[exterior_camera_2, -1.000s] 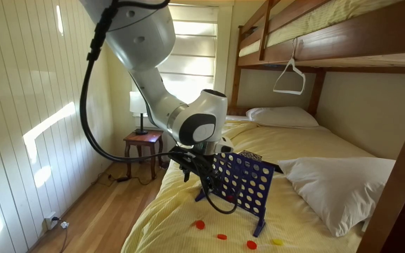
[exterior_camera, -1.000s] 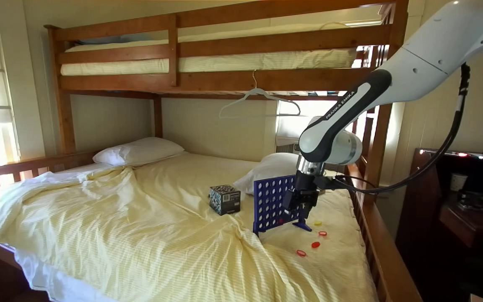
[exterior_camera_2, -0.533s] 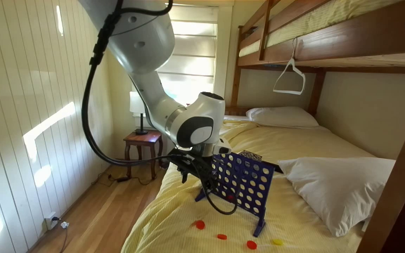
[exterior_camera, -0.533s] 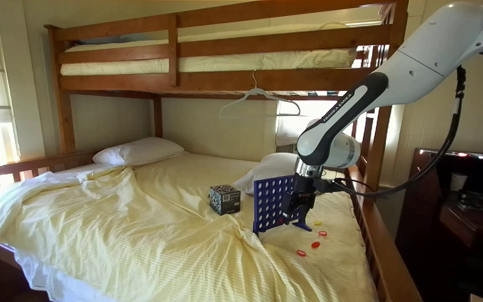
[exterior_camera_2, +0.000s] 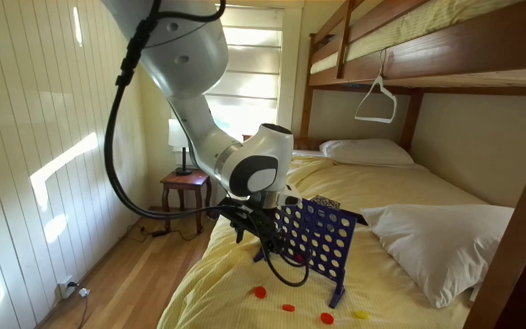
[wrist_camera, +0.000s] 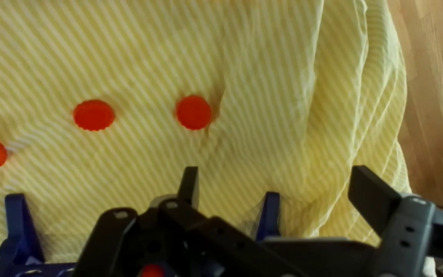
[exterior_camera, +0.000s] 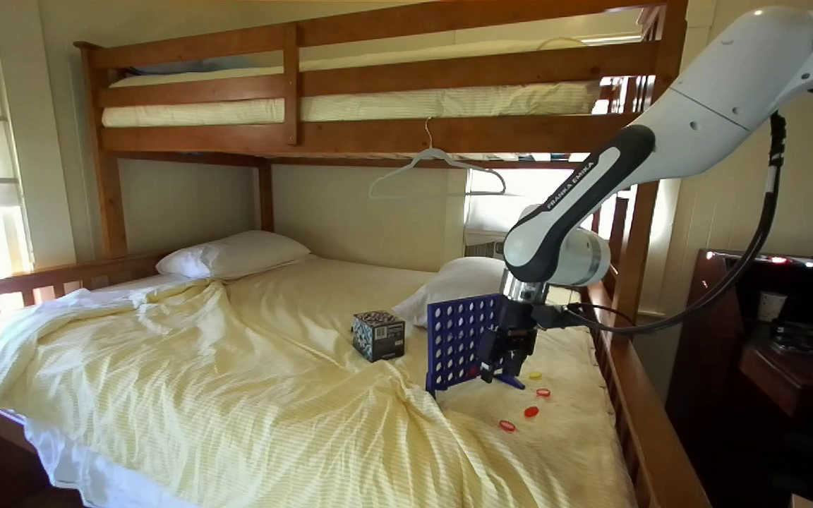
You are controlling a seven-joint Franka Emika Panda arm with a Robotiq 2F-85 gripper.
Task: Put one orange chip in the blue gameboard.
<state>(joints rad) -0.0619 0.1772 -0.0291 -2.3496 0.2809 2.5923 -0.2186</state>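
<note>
While three orange chips (wrist_camera: 93, 115) lie loose, apart from one another, on the striped yellow bedding (wrist_camera: 252, 57), a fourth chip (exterior_camera_2: 298, 258), darker red in appearance, occupies a hole low in the upright blue gameboard (exterior_camera_2: 349, 234). One chip is thus seated in the grid, but its colour is too dark to match with confidence to the loose three; whether it fulfils the task cannot be settled here. Should it not count, the whole sequence is left: grasp of a loose chip, lift above the board, release into the top.

The end effector (wrist_camera: 276, 177) points downward close beside the gameboard, its fingers spread wide and holding nothing. In the wrist view, bedding and one blue foot (wrist_camera: 268, 216) of the board show through the gap, lower down; no loose chip lies between the fingers. Contact with the board cannot be told. The empty pose would suit either an approach to a chip or a withdrawal after placement; its low position probably favours the approach.

Farther out, a yellow chip (exterior_camera_2: 360, 315) lies near the board's other foot. Across the board from the chips rest a patterned box (exterior_camera: 378, 336) and a white pillow (exterior_camera_2: 445, 246).
</note>
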